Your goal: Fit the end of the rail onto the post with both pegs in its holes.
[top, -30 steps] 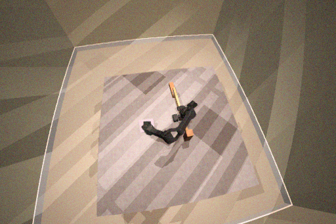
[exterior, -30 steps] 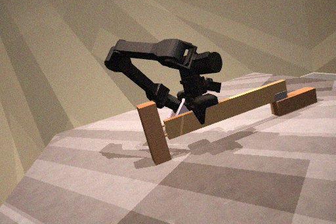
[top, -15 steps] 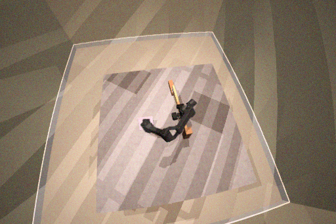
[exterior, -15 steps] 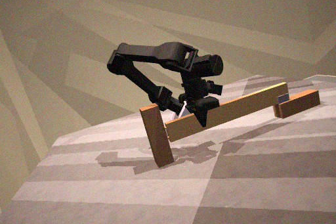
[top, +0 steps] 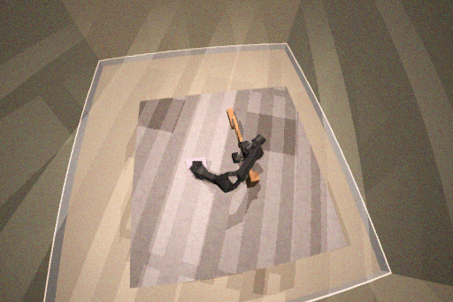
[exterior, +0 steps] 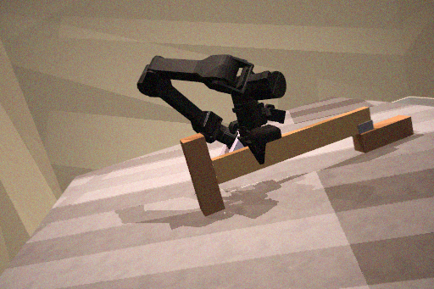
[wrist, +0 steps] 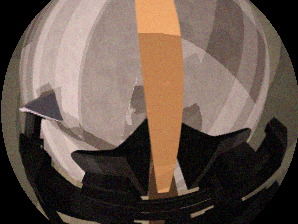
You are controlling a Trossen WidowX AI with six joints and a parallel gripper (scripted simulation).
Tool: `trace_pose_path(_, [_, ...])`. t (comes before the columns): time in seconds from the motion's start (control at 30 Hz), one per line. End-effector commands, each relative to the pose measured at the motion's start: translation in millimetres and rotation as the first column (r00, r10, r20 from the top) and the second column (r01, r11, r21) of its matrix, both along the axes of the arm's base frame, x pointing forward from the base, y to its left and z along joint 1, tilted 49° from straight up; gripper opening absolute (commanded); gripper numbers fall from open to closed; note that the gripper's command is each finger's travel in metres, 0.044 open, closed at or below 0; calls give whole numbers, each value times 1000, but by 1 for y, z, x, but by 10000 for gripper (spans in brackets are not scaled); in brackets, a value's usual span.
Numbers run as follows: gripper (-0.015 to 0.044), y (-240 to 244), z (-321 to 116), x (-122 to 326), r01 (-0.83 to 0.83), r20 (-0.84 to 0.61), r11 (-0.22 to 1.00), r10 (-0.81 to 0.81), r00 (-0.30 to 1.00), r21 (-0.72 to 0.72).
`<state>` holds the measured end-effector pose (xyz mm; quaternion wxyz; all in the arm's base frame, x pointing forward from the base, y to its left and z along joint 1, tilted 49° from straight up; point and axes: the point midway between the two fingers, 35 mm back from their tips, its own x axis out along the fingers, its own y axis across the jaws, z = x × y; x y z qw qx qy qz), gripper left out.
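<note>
Rail [top: 238, 130] [exterior: 318, 132] [wrist: 162, 80] — clamped in end effector [top: 242, 150] [exterior: 262, 154] [wrist: 157, 120]

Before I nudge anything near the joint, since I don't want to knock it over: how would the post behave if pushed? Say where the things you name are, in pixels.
The post [top: 253, 177] [exterior: 203, 175] might tip, being taller than its narrow foot is wide. It would probably stay stiff, looking like one solid block. The rail [top: 237, 129] [exterior: 318, 133] [wrist: 162, 85] against it may steady that side.

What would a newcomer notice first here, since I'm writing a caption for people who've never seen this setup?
Probably the black arm, arching over the wooden rail, its end effector clamped on it. Next, the upright post at the rail's near end, and the low footboard block under its far end.
</note>
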<state>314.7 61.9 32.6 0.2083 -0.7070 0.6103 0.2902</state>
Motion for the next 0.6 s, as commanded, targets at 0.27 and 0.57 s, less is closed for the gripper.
trace_pose_path(0.27, [0, -2, 6, 1, -6, 5, 1000, 6, 1000, 4])
trace_pose_path(0.57, [0, -4, 8, 1, -6, 5, 1000, 6, 1000, 4])
